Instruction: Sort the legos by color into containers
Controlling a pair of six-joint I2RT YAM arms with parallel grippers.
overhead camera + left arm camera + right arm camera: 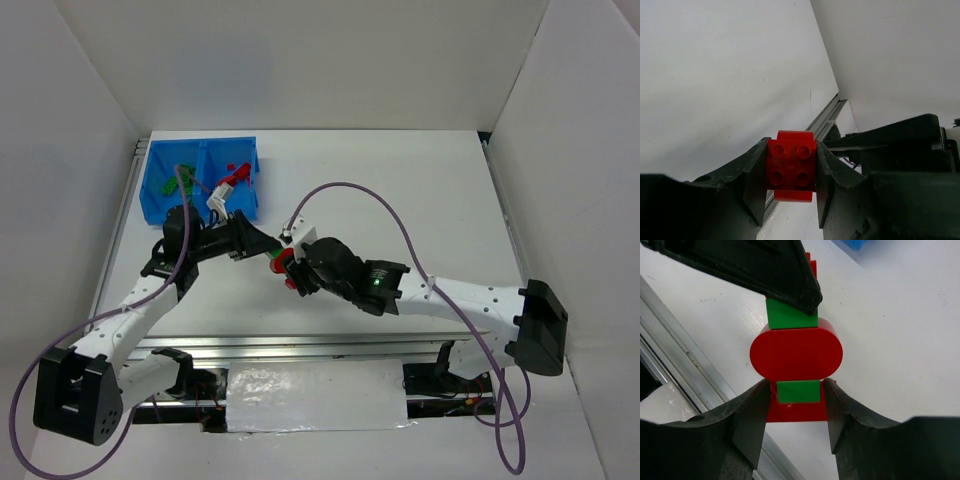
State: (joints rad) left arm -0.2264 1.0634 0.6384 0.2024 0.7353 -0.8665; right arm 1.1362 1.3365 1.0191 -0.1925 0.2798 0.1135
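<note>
A stuck-together stack of red and green legos (284, 264) hangs above the table between both grippers. My left gripper (268, 250) is shut on one end, a red four-stud brick (791, 167). My right gripper (296, 270) is shut on the other end, a red piece with a green plate (798, 391) on it. Between the ends sit a red oval plate (796, 354) and another green plate (790, 315). The blue bin (154, 208) stands at the far left, with green legos (170, 182) in its left compartment and red legos (236, 165) in its right one.
White walls enclose the table on three sides. A metal rail (300, 347) runs along the near edge. The left arm's purple cable (182, 200) and white wrist camera mount (224, 190) hang by the bin. A corner of the bin (855, 244) shows in the right wrist view.
</note>
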